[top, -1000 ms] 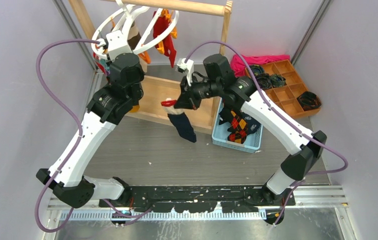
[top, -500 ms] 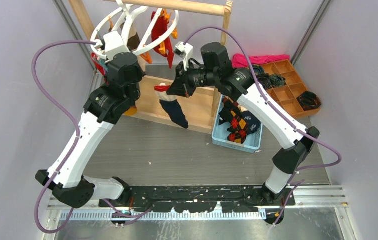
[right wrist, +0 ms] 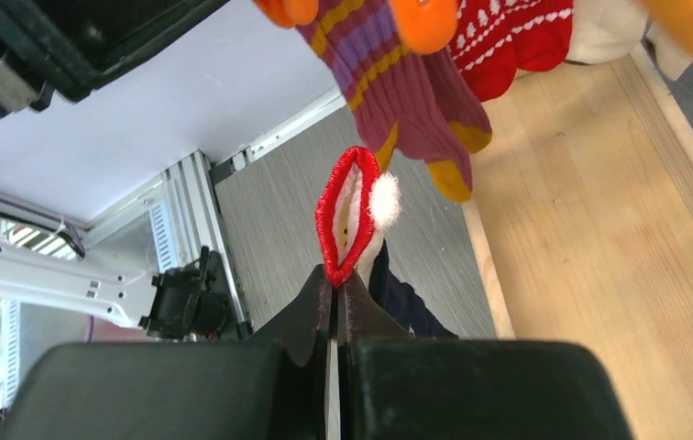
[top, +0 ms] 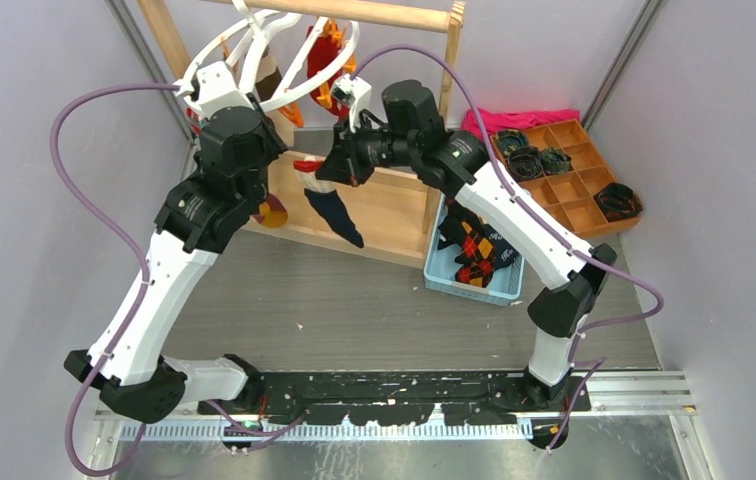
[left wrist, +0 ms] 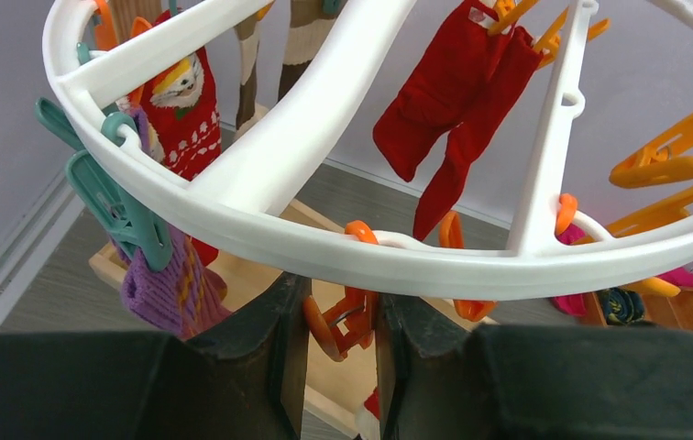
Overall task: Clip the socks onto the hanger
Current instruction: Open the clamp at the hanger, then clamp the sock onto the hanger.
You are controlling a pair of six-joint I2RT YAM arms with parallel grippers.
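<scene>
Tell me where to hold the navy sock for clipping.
By the red cuff, at its rim, pinched from the toe side, as the right gripper has it. The navy sock hangs toe-down and the cuff loop stands clear beyond the fingertips, free for the orange clip in the left gripper.

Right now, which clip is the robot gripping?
The orange clip pinched in the left end effector, beneath the white ring; the teal clips and other orange clips are untouched.
</scene>
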